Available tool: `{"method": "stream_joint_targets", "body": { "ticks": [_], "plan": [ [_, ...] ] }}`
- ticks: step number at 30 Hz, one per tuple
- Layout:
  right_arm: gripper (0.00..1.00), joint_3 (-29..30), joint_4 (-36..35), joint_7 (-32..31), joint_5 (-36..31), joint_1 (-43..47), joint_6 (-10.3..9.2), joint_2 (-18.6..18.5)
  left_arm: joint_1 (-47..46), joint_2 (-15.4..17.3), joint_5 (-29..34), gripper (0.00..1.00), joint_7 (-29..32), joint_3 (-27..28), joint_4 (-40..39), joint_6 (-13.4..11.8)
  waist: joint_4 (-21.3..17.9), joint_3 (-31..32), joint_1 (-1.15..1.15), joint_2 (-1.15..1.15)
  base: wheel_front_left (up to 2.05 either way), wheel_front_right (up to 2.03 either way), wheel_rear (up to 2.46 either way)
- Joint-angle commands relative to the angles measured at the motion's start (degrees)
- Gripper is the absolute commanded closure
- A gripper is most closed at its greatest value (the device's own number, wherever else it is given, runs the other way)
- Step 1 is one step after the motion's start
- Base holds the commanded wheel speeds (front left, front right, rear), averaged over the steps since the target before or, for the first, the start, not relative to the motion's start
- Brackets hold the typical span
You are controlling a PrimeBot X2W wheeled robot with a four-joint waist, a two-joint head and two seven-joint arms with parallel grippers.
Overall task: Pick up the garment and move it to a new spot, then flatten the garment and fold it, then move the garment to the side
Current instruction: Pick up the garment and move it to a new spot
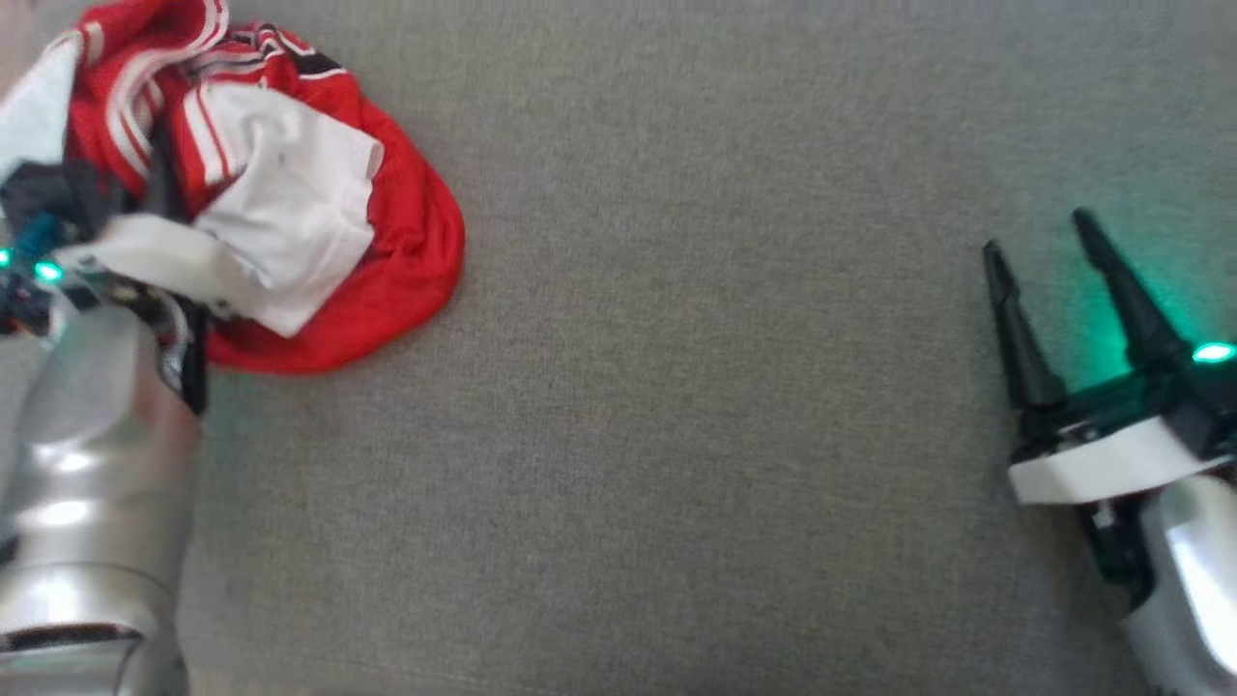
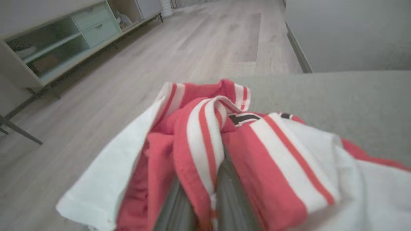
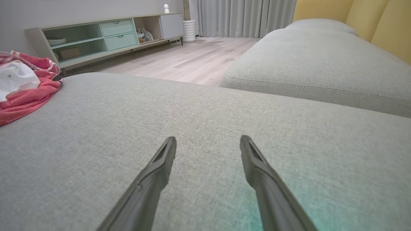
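A grey woven cushion (image 1: 676,435) carries the garment (image 1: 406,271), a crumpled red-and-white heap resting at its far left corner, close to the edge. A green glow tints the cushion's cloth at the right.

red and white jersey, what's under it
The red and white striped jersey lies on the grey fabric cushion. Its folds cover the fingertips of the left gripper, which pinches a fold; anything beneath is hidden.
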State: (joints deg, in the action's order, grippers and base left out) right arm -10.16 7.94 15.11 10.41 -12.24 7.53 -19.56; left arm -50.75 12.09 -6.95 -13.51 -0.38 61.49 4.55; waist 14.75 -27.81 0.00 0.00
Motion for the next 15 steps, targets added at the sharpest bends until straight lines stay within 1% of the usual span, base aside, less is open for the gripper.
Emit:
{"method": "stream_joint_targets", "body": {
  "ticks": [1,2,4,10,15],
  "plan": [
    [0.00,-1.4,0.0,-0.1,-0.2,2.1,-0.04,1.2,-3.0,4.5,0.7,1.00,-1.1,0.3,-4.0,0.0,-1.1,3.3,0.00,0.00,0.00,0.00,0.00],
    [0.00,-1.4,0.0,-0.1,-0.2,2.1,-0.04,1.2,-3.0,4.5,0.7,1.00,-1.1,0.3,-4.0,0.0,-1.1,3.3,0.00,0.00,0.00,0.00,0.00],
    [0.00,-1.6,0.5,-0.1,-0.1,2.1,-0.04,2.8,-4.5,5.4,1.4,1.00,-1.3,-0.5,-7.7,0.5,-2.1,5.8,0.00,0.00,0.00,0.00,0.00],
    [0.00,-2.5,1.3,-0.1,0.1,2.5,-0.04,7.8,-8.1,7.2,1.4,1.00,-1.1,-4.3,-22.0,2.4,-7.4,13.2,0.00,0.00,0.00,0.00,0.00],
    [0.00,-3.0,1.5,-0.1,0.0,3.9,-0.04,11.0,-10.7,8.1,-0.5,1.00,4.1,-8.7,-33.8,2.9,-13.3,17.6,0.00,0.00,0.00,0.00,0.00]
  ]
}}
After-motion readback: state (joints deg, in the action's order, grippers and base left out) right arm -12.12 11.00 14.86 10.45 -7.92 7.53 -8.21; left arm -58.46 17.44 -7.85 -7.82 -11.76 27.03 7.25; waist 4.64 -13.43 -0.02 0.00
